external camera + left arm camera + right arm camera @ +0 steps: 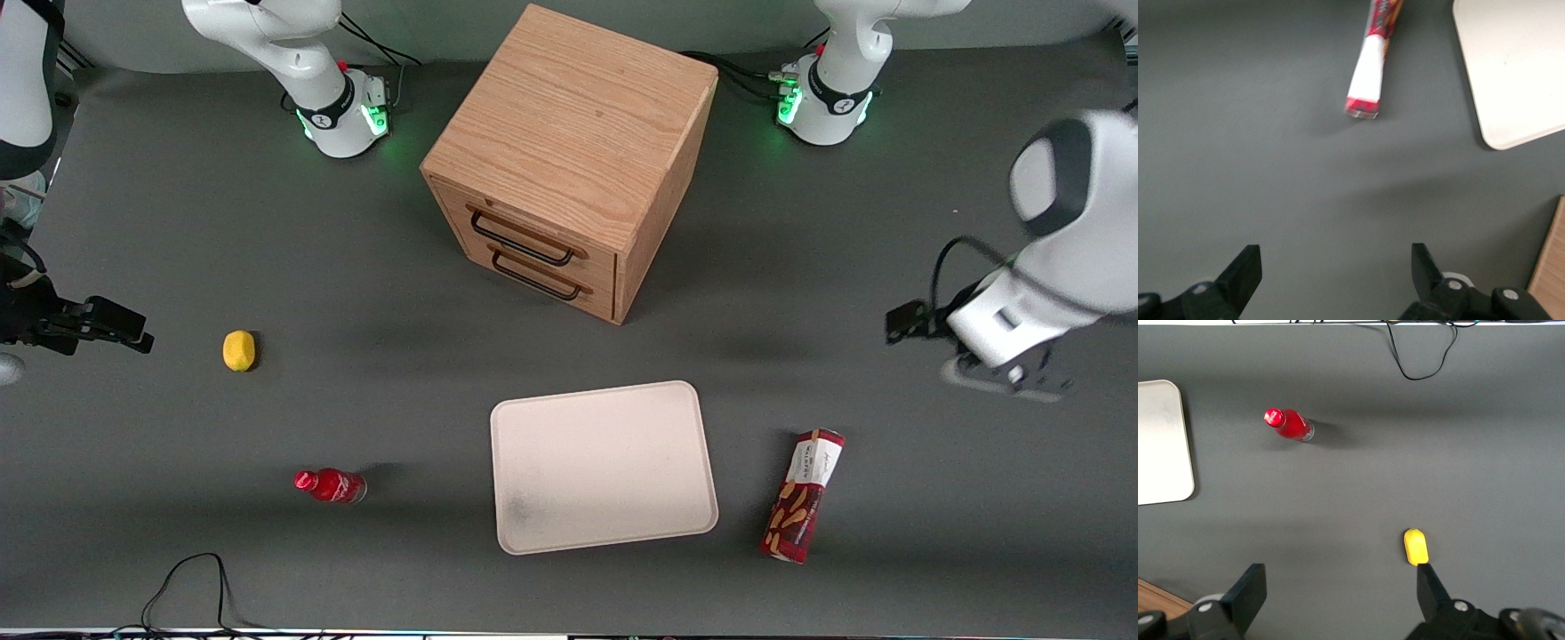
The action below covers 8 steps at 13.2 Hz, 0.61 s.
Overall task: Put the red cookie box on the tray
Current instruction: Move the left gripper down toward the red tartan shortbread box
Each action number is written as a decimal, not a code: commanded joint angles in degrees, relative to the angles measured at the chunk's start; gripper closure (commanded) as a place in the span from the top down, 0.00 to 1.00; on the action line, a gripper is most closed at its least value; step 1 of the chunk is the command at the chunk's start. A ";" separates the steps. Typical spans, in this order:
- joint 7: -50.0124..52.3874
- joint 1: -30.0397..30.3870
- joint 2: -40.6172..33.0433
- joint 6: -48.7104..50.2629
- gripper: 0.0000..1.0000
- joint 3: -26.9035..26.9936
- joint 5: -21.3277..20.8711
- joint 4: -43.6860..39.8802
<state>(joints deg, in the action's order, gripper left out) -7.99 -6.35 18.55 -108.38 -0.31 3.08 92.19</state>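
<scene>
The red cookie box (pixel 802 496) (pixel 1368 80) lies flat on the grey table beside the tray, on the working arm's side, its white end pointing away from the front camera. The cream-white tray (pixel 605 467) (pixel 1518 67) rests in front of the cabinet with nothing on it. My left gripper (pixel 1009 378) (pixel 1336 257) hovers above bare table, farther from the front camera than the box and more toward the working arm's end. It is open, its fingers (pixel 1248 263) spread wide with nothing between them.
A wooden two-drawer cabinet (pixel 569 160) (pixel 1548 267) stands at mid-table, farther from the front camera than the tray. A small red bottle (pixel 331 485) (pixel 1288 425) and a yellow lemon (pixel 238 349) (pixel 1416 547) lie toward the parked arm's end. A black cable (pixel 191 587) loops at the table's front edge.
</scene>
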 commanded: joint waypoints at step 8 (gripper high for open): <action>-1.24 -8.49 27.40 -26.61 1.00 4.97 0.78 -13.97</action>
<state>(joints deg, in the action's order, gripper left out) -8.71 -12.92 43.74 -133.55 3.00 3.09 80.42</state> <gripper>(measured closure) 0.000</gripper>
